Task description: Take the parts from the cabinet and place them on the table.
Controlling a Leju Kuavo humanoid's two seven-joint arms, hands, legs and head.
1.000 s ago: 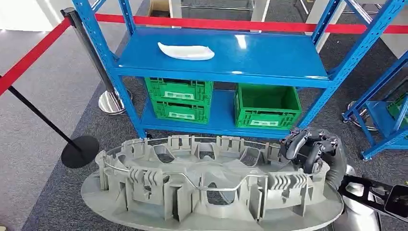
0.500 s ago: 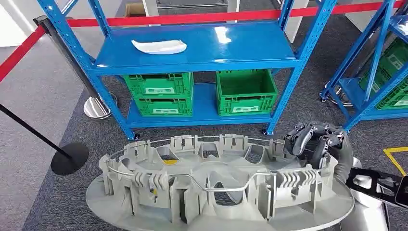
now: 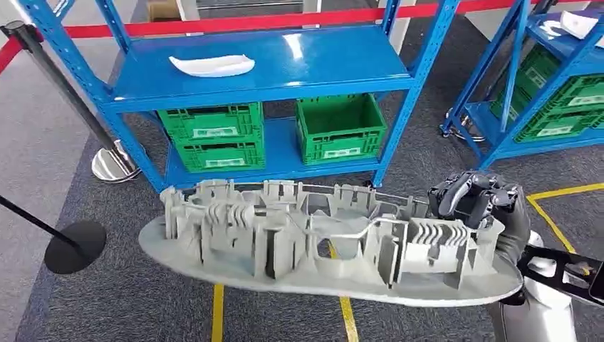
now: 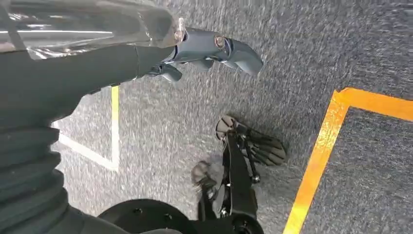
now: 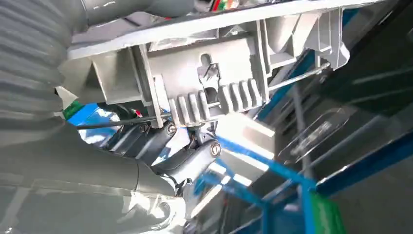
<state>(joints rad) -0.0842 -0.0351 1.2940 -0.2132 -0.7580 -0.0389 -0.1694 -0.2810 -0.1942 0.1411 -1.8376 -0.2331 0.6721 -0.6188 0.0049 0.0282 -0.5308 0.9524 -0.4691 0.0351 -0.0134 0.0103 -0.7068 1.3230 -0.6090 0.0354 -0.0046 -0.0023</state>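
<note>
A large grey oval moulded part (image 3: 320,242) with ribs, pockets and a metal rod hangs in front of me over the carpet. My right hand (image 3: 477,203) grips its right end, fingers curled over the rim. The right wrist view shows the same part (image 5: 219,73) close up, with the dark fingers (image 5: 160,146) under it. A white curved part (image 3: 211,65) lies on the top shelf of the blue rack (image 3: 271,60). My left hand (image 4: 204,51) hangs beside my body over the floor, holding nothing, fingers stretched out.
Green crates (image 3: 214,135) (image 3: 340,128) stand on the rack's lower shelf. A second blue rack (image 3: 541,92) with crates and a white part (image 3: 577,25) stands at the right. A stanchion (image 3: 107,164), a black base (image 3: 69,246) and red belt (image 3: 285,21) border the left. Yellow lines (image 3: 552,221) mark the carpet.
The camera has turned to the right: the rack slid left and the second rack came into view. My right hand still holds the grey part, which now tilts down to the right.
</note>
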